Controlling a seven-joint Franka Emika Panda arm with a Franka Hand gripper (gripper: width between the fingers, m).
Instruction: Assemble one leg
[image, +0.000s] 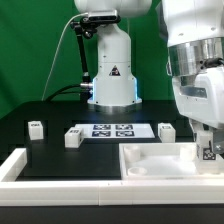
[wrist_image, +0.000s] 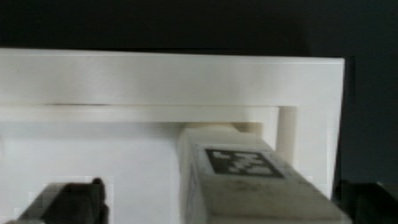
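Note:
A white tray-like part (image: 150, 160) lies at the front of the exterior view's right. The leg (image: 208, 150), a short white post with a square tag, stands at that part's right end under my gripper (image: 206, 140). In the wrist view the leg (wrist_image: 237, 165) reaches from between my jaws into the inner corner of the tray-like part's rim (wrist_image: 169, 85). My gripper (wrist_image: 214, 206) is open around the leg. The one dark finger (wrist_image: 71, 203) that I can make out stands well apart from it; the other side is lost against the dark table.
The marker board (image: 112, 130) lies mid-table before the robot base (image: 110, 70). Three more small white posts stand near it (image: 35, 127), (image: 72, 138), (image: 166, 131). A white rail (image: 15, 165) lies at the front left.

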